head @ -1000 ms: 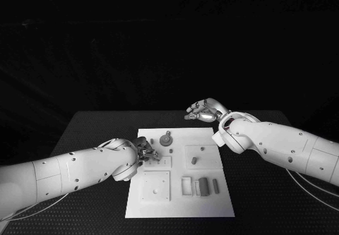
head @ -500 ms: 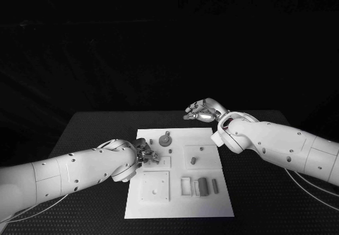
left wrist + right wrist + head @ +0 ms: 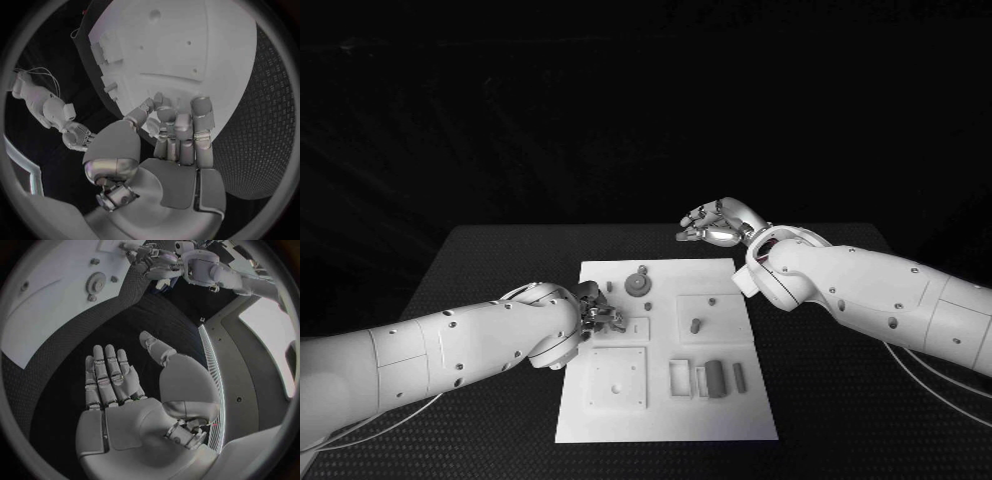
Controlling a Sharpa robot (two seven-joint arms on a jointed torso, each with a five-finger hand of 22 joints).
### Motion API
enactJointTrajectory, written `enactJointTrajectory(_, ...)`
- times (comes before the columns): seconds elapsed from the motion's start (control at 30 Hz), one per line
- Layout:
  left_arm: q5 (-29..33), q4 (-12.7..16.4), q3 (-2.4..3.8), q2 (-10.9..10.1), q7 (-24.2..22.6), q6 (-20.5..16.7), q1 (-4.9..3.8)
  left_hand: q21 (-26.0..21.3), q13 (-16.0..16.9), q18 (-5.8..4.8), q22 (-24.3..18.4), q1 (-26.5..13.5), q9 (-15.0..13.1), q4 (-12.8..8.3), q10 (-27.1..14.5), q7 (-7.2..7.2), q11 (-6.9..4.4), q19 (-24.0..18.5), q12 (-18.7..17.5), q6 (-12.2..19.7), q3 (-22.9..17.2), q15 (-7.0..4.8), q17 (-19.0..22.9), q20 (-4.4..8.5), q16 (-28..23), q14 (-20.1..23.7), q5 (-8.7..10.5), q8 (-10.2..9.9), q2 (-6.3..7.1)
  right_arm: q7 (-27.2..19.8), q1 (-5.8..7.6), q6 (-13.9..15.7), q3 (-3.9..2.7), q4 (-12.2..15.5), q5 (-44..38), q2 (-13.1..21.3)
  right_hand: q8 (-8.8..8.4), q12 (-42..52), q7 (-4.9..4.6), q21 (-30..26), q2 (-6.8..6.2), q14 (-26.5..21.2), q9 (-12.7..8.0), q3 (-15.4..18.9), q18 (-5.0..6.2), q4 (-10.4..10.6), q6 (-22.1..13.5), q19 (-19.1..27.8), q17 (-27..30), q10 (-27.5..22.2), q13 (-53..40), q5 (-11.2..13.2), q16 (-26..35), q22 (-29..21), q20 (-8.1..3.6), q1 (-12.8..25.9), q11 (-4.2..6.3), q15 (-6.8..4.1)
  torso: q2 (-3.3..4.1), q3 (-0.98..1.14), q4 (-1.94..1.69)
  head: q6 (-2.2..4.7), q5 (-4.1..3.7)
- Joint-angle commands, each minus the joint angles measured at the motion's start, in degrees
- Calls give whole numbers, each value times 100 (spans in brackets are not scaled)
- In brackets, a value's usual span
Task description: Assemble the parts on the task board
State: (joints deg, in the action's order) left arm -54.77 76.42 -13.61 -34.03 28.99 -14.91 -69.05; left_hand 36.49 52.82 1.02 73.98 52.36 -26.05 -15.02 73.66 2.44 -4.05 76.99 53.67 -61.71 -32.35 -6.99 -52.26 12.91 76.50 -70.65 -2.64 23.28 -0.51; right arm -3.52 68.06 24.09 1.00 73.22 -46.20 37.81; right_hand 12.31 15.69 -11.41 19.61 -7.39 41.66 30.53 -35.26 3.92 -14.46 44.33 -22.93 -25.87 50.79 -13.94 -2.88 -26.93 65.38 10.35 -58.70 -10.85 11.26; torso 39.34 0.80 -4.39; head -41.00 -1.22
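Observation:
The white task board (image 3: 668,400) lies in the middle of the black table. On it are a round gear (image 3: 636,285), a short peg (image 3: 697,326) and several upright grey parts (image 3: 715,378) near the front right. My left hand (image 3: 596,312) hovers low over the board's left middle, fingers (image 3: 181,130) curled together against the thumb. Whether anything is pinched there is hidden. My right hand (image 3: 715,225) hangs beyond the board's far edge, its fingers (image 3: 109,372) partly bent and holding nothing.
The board (image 3: 187,50) has raised square plates with small holes at its left (image 3: 617,378). Black table (image 3: 834,400) runs wide on both sides. From the right wrist, the gear (image 3: 95,282) and my left hand (image 3: 153,260) lie far ahead.
My right hand has stayed still beyond the board. The left hand stays in the same spot over the board.

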Motion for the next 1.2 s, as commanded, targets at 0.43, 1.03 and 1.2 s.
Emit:
enactJointTrajectory(0.43,-20,-38,-1,41,7,76,22,-31,3,168,17,-14,-352,-2,-56,-25,-24,108,-26,-38,-9,-347,44,158,37,-265,-14,55,76,5,2,-21,-4,20,-6,0,36,-22,-132,-47,-18,-6,-23,51,15,38,-56,27,12,-23,45,8,40,17,20,31,-34,28,-4,-3,-3,-16,-10)
enactJointTrajectory(1.03,-218,-54,-1,78,13,120,60,-43,-2,159,39,182,-417,-126,-58,-55,-51,116,-20,-98,-68,-372,107,158,83,-243,-13,161,22,10,2,-50,-4,17,-4,1,40,-17,-133,-62,-10,-15,-32,56,14,56,-58,39,15,-21,73,8,54,25,22,42,-34,32,-3,-2,-3,-33,-8)
enactJointTrajectory(1.2,-236,-55,-1,72,17,144,60,-44,-3,156,41,179,-422,-124,-58,-57,-53,117,-21,-99,-61,-373,112,156,87,-241,-13,173,26,20,2,-68,-4,10,-4,0,41,-16,-132,-67,-7,-19,-35,57,13,58,-58,43,17,-21,82,8,58,28,23,42,-35,34,-4,-2,0,-38,-6)
